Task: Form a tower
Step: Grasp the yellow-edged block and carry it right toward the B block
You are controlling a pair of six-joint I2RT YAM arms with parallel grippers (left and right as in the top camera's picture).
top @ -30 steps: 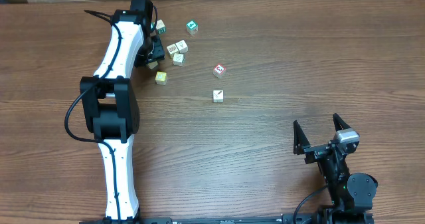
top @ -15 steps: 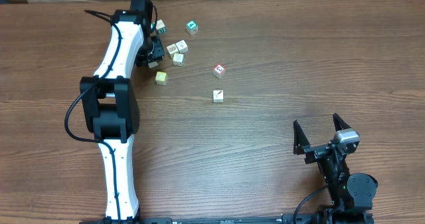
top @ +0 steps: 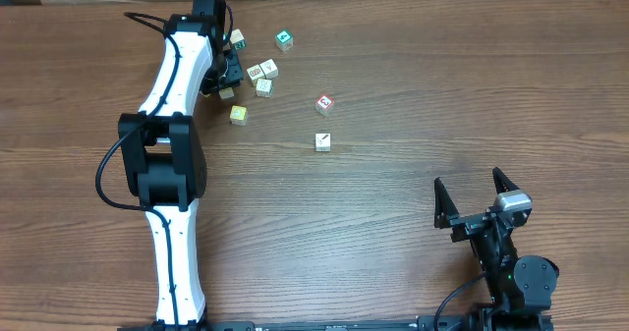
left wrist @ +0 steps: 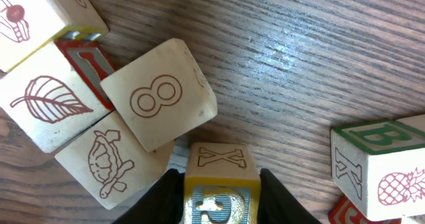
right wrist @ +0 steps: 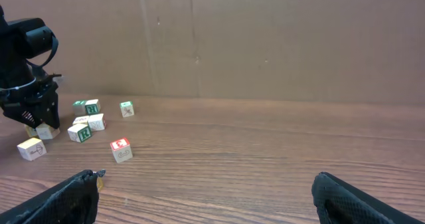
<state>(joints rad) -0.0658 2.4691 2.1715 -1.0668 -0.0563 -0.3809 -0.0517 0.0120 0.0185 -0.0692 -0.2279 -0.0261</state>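
Observation:
Small wooden picture cubes lie singly on the table; no tower shows in any view. My left gripper (top: 226,79) is low at the far-left cluster. In the left wrist view its black fingers (left wrist: 275,197) are at both sides of a cube with an X face (left wrist: 221,159) and a yellow-framed blue face; the left gripper (left wrist: 221,181) is closing on it. Close beside it sit an 8 cube (left wrist: 159,98), a turtle cube (left wrist: 109,161) and a leaf cube (left wrist: 46,104). My right gripper (top: 473,195) stands open near the front right, and the right gripper (right wrist: 206,184) holds nothing.
Loose cubes lie further right: a green one (top: 284,40), a red-topped one (top: 324,103), a white one (top: 322,141) and a yellowish one (top: 239,115). A green-lettered pineapple cube (left wrist: 378,164) sits just right of the left fingers. A cardboard wall (right wrist: 265,38) backs the table.
The left gripper's fingers have closed in on the X cube. Both arms and the loose cubes stay where they were.

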